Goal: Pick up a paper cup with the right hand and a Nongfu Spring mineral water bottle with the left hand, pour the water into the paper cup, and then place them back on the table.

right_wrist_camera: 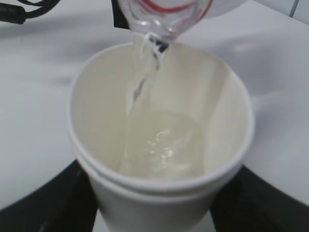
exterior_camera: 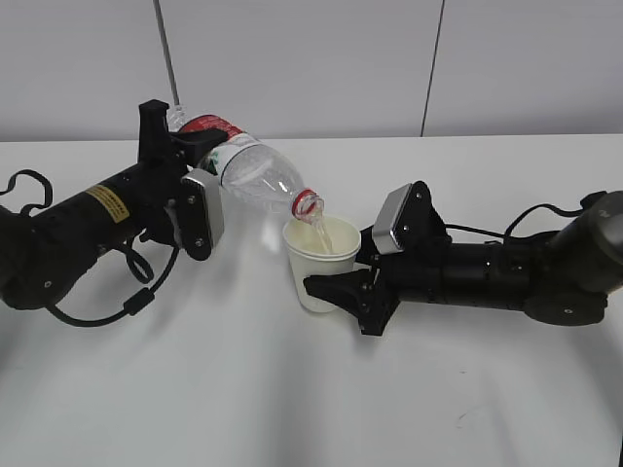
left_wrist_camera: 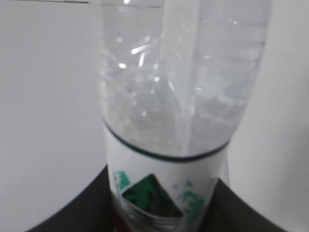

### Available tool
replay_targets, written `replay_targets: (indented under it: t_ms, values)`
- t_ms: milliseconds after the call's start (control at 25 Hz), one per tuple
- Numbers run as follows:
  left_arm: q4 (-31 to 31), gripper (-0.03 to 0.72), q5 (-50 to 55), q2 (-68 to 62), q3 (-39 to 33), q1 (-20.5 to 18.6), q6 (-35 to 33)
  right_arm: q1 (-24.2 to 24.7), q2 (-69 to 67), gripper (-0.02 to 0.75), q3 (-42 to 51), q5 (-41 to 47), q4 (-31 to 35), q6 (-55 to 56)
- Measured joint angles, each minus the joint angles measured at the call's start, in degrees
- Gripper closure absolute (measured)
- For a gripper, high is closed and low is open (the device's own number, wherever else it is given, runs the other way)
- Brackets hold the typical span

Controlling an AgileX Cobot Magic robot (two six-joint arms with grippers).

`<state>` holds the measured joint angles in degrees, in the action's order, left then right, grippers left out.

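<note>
My left gripper [exterior_camera: 200, 161] is shut on the Nongfu Spring bottle [exterior_camera: 253, 175] and holds it tilted, mouth down to the right over the paper cup [exterior_camera: 319, 268]. Water [exterior_camera: 319, 226] runs from the mouth into the cup. My right gripper [exterior_camera: 336, 287] is shut on the cup and holds it upright. In the left wrist view the bottle [left_wrist_camera: 169, 106] fills the frame with its white label and green mark between the black fingers [left_wrist_camera: 72, 212]. In the right wrist view the cup [right_wrist_camera: 159, 145] holds water [right_wrist_camera: 164, 145] at its bottom, with the bottle mouth [right_wrist_camera: 161, 19] above its far rim.
The white table [exterior_camera: 292, 409] spreads all round both arms. Black cables [exterior_camera: 107, 292] loop by the left arm at the left edge. A grey wall [exterior_camera: 389, 58] stands behind the table's far edge.
</note>
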<state>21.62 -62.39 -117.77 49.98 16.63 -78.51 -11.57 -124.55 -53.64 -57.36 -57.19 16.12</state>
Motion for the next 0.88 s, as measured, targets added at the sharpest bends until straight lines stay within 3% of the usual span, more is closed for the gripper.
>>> replay_targets:
  t_ms: [880]
  values:
    - [0.00,0.409,-0.24,0.06,0.00,0.00,0.00,0.00,0.00,0.272,0.00,0.00,0.00,-0.03]
